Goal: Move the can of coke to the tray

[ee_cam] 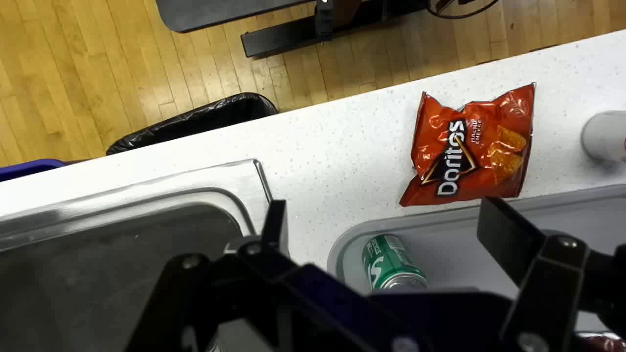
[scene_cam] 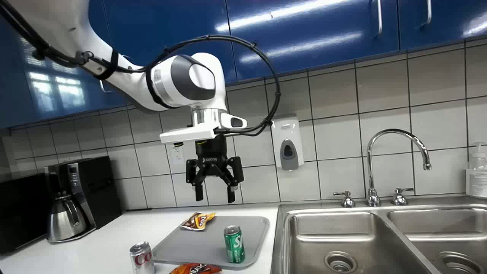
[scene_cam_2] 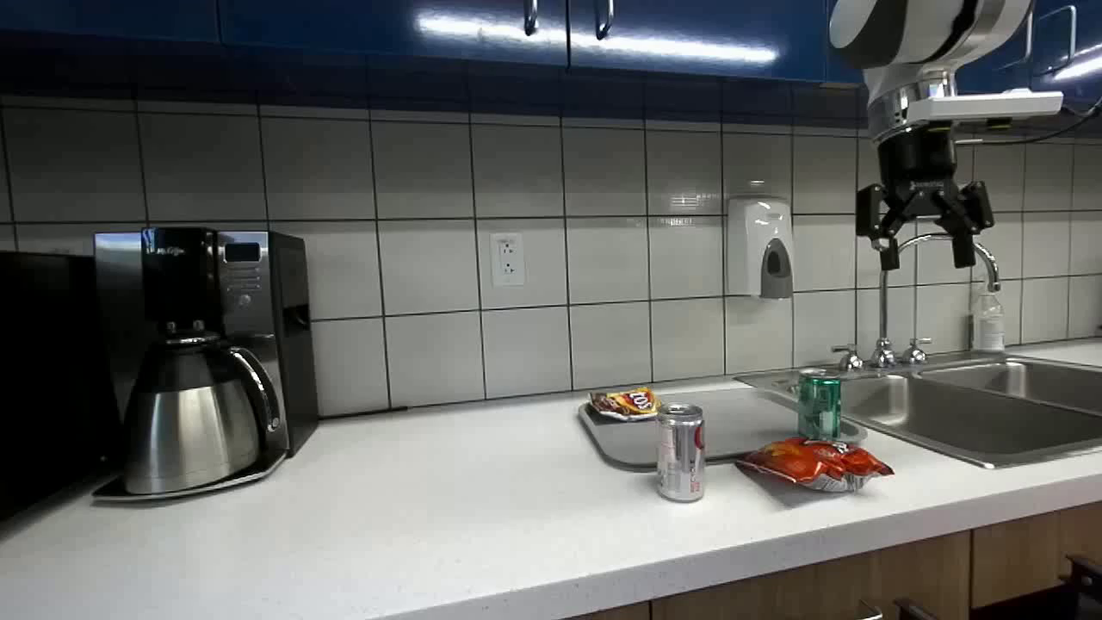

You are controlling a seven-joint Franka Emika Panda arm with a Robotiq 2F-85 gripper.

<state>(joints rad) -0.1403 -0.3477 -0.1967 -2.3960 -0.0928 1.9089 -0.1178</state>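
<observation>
My gripper (scene_cam: pixel 215 194) hangs mid-frame in an exterior view, pointing down and spread wide with nothing held, posed, I'd say, for a grasp from above. At lower left, the silver can (scene_cam: pixel 142 259), lettered in red and, I take it, the coke, stands upright on the counter (scene_cam: pixel 95 253), near the tray (scene_cam: pixel 207 243) but outside its rim: move not yet made. A glossy orange bag (scene_cam: pixel 196 269) lies along the bottom edge; above it, a crinkled packet (scene_cam: pixel 198 221) sits at the tray's upper left corner. The smooth green can (scene_cam: pixel 234 245) occupies its rounded lower right corner, so I'd aim for the matte grey middle.
</observation>
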